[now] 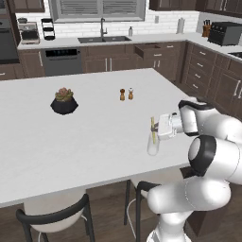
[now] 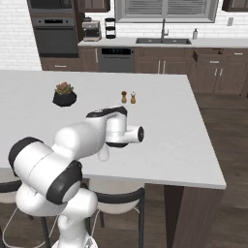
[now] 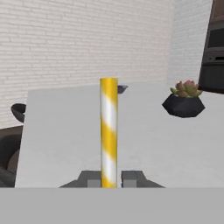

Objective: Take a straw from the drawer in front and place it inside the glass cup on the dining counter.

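Note:
My gripper (image 1: 155,128) is shut on the straw (image 1: 152,123), a thin yellow stick held upright near the right front of the white dining counter (image 1: 94,137). The clear glass cup (image 1: 152,147) stands on the counter directly under it, and the straw's lower end seems to reach into the cup's mouth. In the hand view the straw (image 3: 108,131) shows yellow and white stripes and rises between the two dark fingertips (image 3: 90,179). The dark brown drawer (image 1: 149,50) stands pulled open in the cabinets across the aisle, right of the sink.
Two small brown shakers (image 1: 126,94) stand mid-counter behind the cup. A succulent in a black pot (image 1: 64,101) sits further left. Chairs (image 1: 54,212) are tucked under the counter's near edge. The counter's right edge (image 2: 213,160) drops to the wooden floor.

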Available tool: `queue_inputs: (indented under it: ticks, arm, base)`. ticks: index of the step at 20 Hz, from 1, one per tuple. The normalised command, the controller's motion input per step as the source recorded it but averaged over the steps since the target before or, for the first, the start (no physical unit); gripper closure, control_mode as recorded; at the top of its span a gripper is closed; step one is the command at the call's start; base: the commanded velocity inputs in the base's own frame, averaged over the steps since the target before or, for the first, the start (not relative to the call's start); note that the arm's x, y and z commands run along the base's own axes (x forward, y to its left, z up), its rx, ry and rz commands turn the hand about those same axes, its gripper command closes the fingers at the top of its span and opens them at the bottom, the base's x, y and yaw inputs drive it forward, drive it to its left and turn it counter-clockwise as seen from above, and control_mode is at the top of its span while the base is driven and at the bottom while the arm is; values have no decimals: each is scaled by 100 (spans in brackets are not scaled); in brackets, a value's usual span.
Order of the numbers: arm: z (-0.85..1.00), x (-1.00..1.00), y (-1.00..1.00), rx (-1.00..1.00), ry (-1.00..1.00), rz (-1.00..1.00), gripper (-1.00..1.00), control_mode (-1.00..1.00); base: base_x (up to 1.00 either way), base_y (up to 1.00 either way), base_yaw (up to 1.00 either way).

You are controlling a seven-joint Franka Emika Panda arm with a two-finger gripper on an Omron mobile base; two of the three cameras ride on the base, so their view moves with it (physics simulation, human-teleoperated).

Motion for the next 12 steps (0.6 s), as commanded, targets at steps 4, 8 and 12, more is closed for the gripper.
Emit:
queue_inputs:
  ticks: [4,8,12]
  arm:
    - [0,1,0,0,0,4,100,-100]
    - [0,20,0,1,0,7,100,-100]
    - [0,19,0,2,-3,9,100,-100]
  base:
    - [0,0,0]
    - [0,0,0]
    - [0,0,0]
